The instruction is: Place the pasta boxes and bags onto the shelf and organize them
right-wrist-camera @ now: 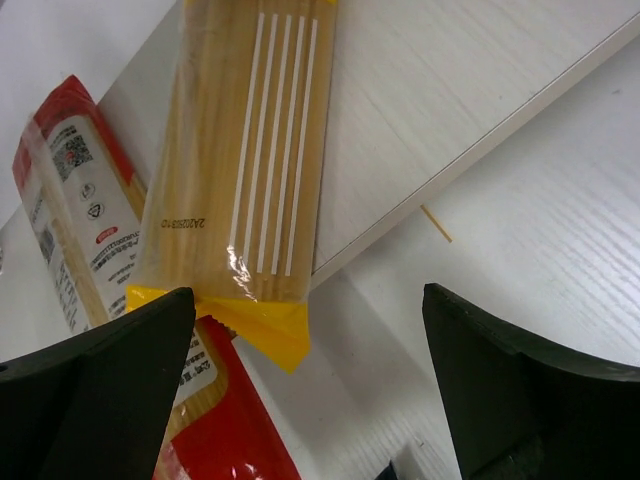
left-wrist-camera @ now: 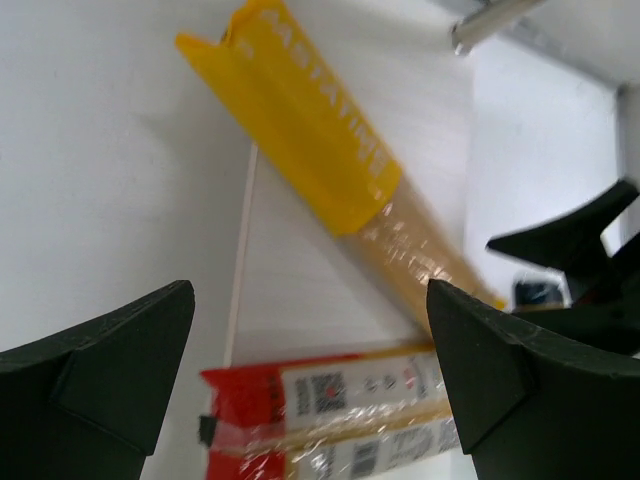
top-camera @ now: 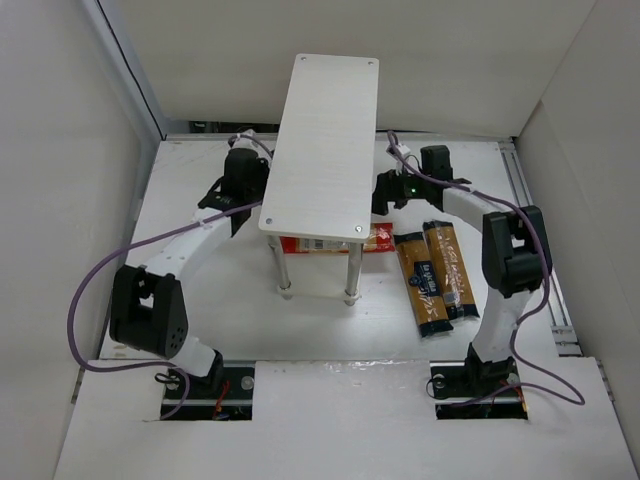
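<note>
The shelf [top-camera: 322, 140] stands mid-table. The red-and-white pack [top-camera: 300, 244] lies low under the top board's front edge, its right end sticking out past the right leg. It also shows in the left wrist view [left-wrist-camera: 330, 410] and the right wrist view [right-wrist-camera: 80, 220]. The orange-yellow pack [left-wrist-camera: 300, 130] lies slantwise on the lower board [right-wrist-camera: 450, 90], and its yellow end [right-wrist-camera: 245, 150] overhangs the red pack. Two amber-brown packs [top-camera: 422, 282] [top-camera: 450, 268] lie side by side on the table right of the shelf. My left gripper [left-wrist-camera: 308, 300] and right gripper [right-wrist-camera: 308, 295] are open and empty, one at each long side of the shelf.
White walls enclose the table on the left, back and right. A thin shelf leg [left-wrist-camera: 490, 20] stands beyond the yellow pack. A loose pasta strand [right-wrist-camera: 436, 223] lies on the table by the lower board's edge. The right gripper's fingers [left-wrist-camera: 580, 260] show across from the left gripper.
</note>
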Action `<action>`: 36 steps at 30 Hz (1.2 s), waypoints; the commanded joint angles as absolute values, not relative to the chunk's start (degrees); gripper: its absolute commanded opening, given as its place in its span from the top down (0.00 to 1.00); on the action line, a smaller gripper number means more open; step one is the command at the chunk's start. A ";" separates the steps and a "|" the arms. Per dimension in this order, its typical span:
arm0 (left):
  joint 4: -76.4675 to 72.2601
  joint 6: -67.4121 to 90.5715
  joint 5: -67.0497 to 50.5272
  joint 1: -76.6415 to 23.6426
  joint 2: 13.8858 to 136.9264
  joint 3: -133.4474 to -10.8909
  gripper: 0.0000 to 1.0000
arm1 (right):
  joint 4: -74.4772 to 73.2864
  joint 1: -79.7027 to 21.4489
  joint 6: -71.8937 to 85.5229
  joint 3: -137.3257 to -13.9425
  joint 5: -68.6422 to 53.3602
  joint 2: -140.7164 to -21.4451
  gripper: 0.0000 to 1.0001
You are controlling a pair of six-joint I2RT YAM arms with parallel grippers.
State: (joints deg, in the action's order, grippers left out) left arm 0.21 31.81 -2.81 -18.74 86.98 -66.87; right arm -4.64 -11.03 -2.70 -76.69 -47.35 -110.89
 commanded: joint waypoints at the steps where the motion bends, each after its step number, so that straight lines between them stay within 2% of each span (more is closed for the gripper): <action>1: 1.85 24.79 -8.61 -19.16 84.29 -61.19 0.00 | -2.29 -12.30 -0.70 -77.88 -47.10 -112.49 0.00; 2: 1.06 24.79 -8.61 -19.16 84.29 -60.04 0.00 | -2.29 -13.09 -1.40 -77.87 -47.72 -112.50 0.00; 5: -0.97 24.79 -11.77 -18.63 83.76 -57.49 0.00 | -2.29 -13.62 -2.02 -77.17 -50.78 -113.55 0.09; 6: -1.92 24.18 -12.56 -18.63 83.24 -57.48 0.00 | -2.29 -13.62 -2.02 -76.56 -51.58 -113.55 0.24; 9: -3.07 22.07 -16.86 -18.63 83.23 -56.95 0.00 | -2.29 -12.84 -1.50 -75.94 -52.38 -112.86 0.57; 10: -3.69 20.32 -20.01 -18.63 83.23 -56.43 0.00 | -2.29 -12.83 -1.49 -75.94 -52.38 -112.85 0.72; 12: -3.69 18.64 -21.96 -18.63 83.23 -55.73 0.00 | -2.29 -11.26 -0.97 -75.94 -53.17 -112.32 0.84; 13: -3.69 18.11 -21.97 -18.63 83.23 -55.72 0.00 | -2.29 -11.25 -0.97 -75.94 -53.17 -112.32 1.00; 20: -1.85 14.41 -21.10 -18.63 83.23 -51.60 0.00 | -2.81 -7.83 -4.83 -80.75 -58.00 -114.59 1.00; 23: -1.23 13.89 -19.34 -18.11 83.75 -51.59 0.00 | -18.74 -7.12 -19.47 -89.35 -59.52 -118.37 1.00; 24: -1.23 13.89 -19.34 -18.11 83.76 -51.59 0.00 | -31.77 -7.12 -29.87 -97.13 -58.02 -121.69 1.00; 27: -1.23 13.36 -19.34 -17.40 84.29 -52.20 0.00 | -40.59 -8.17 -36.81 -106.49 -50.47 -125.84 1.00; 31: -1.76 13.36 -20.47 -15.56 85.42 -53.52 0.00 | -39.48 -7.04 -38.32 -108.54 -48.87 -126.65 1.00; 36: -2.29 12.74 -22.24 -13.89 86.57 -55.54 0.00 | -38.23 -6.33 -37.79 -109.86 -52.99 -127.88 0.94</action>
